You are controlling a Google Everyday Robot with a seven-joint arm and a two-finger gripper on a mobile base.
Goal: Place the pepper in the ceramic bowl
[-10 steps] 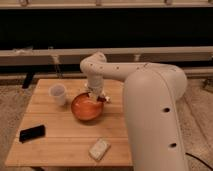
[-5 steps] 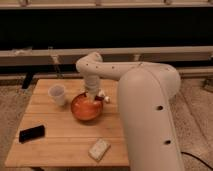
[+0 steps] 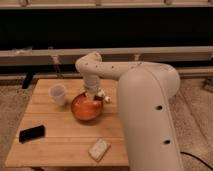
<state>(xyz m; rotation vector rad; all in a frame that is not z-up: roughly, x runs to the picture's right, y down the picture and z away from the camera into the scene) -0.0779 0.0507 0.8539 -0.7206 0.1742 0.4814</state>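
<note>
Camera view looks down at a wooden table set before a dark wall crossed by pale horizontal rails. A big white robot arm fills the right side, bending over the table toward its middle. At the end of that arm, the gripper hangs over the far rim of the ceramic bowl, just above its orange inside. Its claw is partly open, though the tip blends with the bowl behind it, and whether it is moving cannot be told.

That bowl sits near the middle of the table, glossy orange within and darker at the rim. Whether the pepper lies inside it or sits in the claw cannot be made out; no separate dark red shape shows against the orange.

Left of the bowl, just beside it but apart, stands a small white cup, upright. Near the left front edge of the table lies a flat black device, well apart from the bowl. Toward the front edge, in front of the bowl, lies a pale rectangular packet, set at a slant.

No brand, label or writing can be read on any of these things or on the arm.
</note>
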